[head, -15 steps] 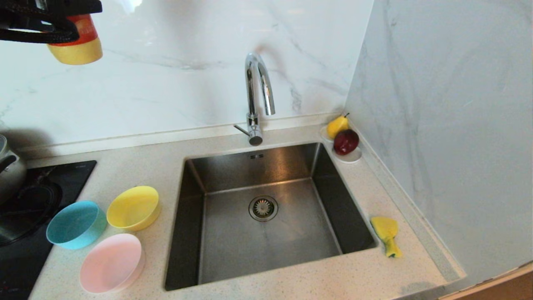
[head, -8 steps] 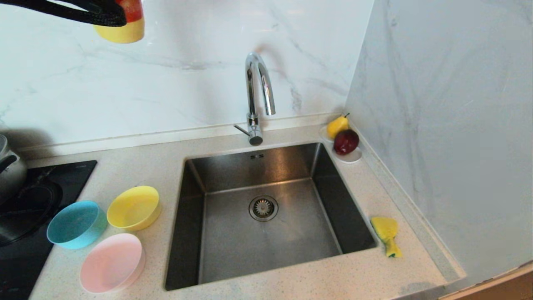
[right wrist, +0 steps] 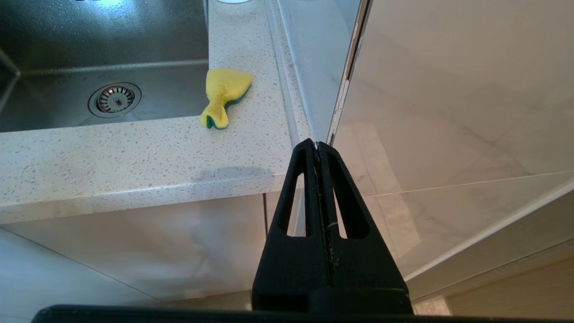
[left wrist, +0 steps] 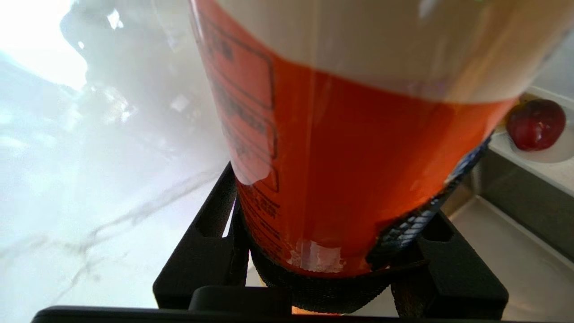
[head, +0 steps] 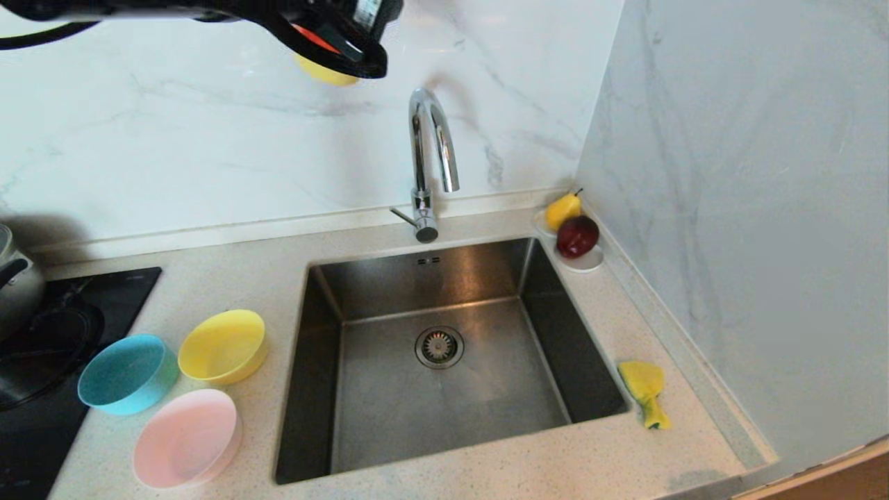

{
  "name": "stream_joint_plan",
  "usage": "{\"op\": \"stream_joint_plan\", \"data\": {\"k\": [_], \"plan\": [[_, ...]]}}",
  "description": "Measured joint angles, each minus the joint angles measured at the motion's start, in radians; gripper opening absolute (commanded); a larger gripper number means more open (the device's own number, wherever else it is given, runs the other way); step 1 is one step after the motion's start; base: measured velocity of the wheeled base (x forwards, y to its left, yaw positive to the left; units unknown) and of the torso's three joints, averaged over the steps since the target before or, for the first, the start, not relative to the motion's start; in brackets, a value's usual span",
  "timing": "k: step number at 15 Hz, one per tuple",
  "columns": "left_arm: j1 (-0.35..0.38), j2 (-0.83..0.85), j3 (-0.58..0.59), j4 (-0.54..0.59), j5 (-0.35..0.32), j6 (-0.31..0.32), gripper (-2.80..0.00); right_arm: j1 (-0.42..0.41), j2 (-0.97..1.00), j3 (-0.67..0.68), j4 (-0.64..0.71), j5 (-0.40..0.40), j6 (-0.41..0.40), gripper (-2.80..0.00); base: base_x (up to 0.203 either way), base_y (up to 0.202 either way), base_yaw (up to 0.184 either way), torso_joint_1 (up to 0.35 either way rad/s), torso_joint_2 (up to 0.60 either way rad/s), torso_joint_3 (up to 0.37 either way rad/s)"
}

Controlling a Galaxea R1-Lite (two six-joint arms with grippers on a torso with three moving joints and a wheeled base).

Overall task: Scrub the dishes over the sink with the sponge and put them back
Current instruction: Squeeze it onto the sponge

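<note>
Three dishes stand on the counter left of the sink [head: 389,410]: a yellow bowl [head: 222,345], a light blue bowl [head: 127,373] and a pink bowl [head: 186,437]. The yellow sponge [head: 644,389] lies crumpled on the counter right of the sink, also in the right wrist view [right wrist: 224,96]. My left gripper [head: 333,38] is high up at the back wall, left of the faucet, shut on a yellow bottle with an orange label [left wrist: 341,148]. My right gripper [right wrist: 317,144] is shut and empty, parked below the counter's front edge.
A chrome faucet [head: 430,153] rises behind the sink. A white saucer [head: 589,264] with a pear and a red apple [left wrist: 536,123] sits in the back right corner. A black cooktop [head: 42,361] with a steel pot [head: 14,285] is at the left. A marble wall closes the right side.
My left arm has carried the bottle to the right along the back wall, from the far left corner to just left of the faucet. The bowls and sponge have not moved.
</note>
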Motion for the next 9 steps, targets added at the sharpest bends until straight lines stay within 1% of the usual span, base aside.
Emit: {"op": "stream_joint_plan", "data": {"k": [1, 3, 5, 7, 9], "plan": [[-0.023, 0.029, -0.003, -0.033, 0.021, 0.014, -2.8, 0.0, 0.0, 0.0, 0.0, 0.0, 0.0, -2.8, 0.0, 0.0, 0.0, 0.0, 0.0, 0.0], [-0.067, 0.08, -0.006, -0.085, 0.039, 0.046, -2.8, 0.0, 0.0, 0.0, 0.0, 0.0, 0.0, -2.8, 0.0, 0.0, 0.0, 0.0, 0.0, 0.0], [-0.111, 0.129, -0.007, -0.107, 0.071, 0.094, -2.8, 0.0, 0.0, 0.0, 0.0, 0.0, 0.0, -2.8, 0.0, 0.0, 0.0, 0.0, 0.0, 0.0], [-0.144, 0.171, -0.007, -0.14, 0.09, 0.117, -2.8, 0.0, 0.0, 0.0, 0.0, 0.0, 0.0, -2.8, 0.0, 0.0, 0.0, 0.0, 0.0, 0.0], [-0.189, 0.209, -0.007, -0.158, 0.125, 0.139, -2.8, 0.0, 0.0, 0.0, 0.0, 0.0, 0.0, -2.8, 0.0, 0.0, 0.0, 0.0, 0.0, 0.0]]}}
